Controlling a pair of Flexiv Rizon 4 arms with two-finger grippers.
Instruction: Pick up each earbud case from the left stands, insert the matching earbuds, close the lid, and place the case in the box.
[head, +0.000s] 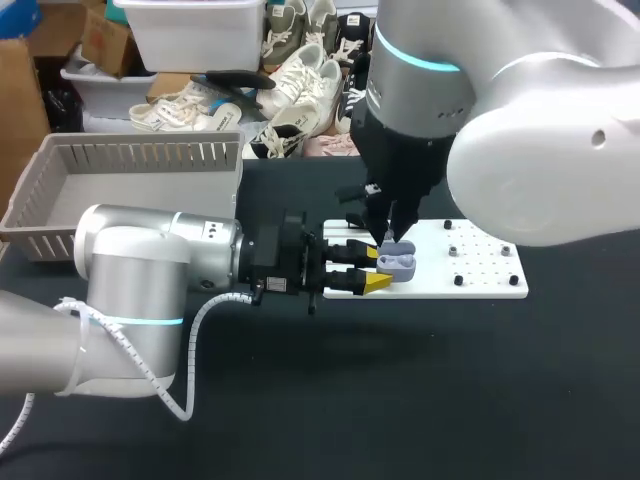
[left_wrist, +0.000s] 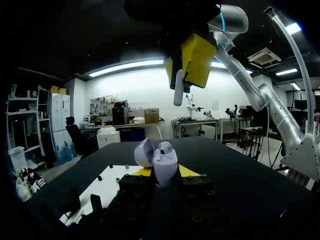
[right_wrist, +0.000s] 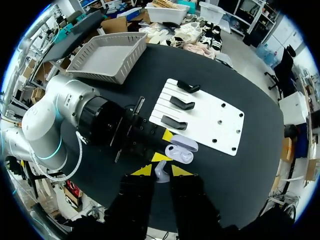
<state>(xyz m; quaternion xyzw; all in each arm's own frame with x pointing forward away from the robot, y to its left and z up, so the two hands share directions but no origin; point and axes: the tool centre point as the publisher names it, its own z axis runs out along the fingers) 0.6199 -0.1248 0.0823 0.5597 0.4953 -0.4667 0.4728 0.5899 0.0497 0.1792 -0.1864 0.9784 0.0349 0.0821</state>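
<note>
The left claw (left_wrist: 165, 172) pinches the open earbud case (left_wrist: 166, 161); the right claw (left_wrist: 182, 67) pinches an earbud (left_wrist: 178, 89) just above it.

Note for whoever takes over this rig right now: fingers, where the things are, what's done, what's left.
Left gripper: fingers shut on the open earbud case, held over the near edge of the white board.
Right gripper: fingers shut on the second earbud, directly above the case.
Done: case is off its stand, lid is open, first earbud is seated.
Left: seat the second earbud, close the lid, place the case in the grey box at the table's far left.
</note>
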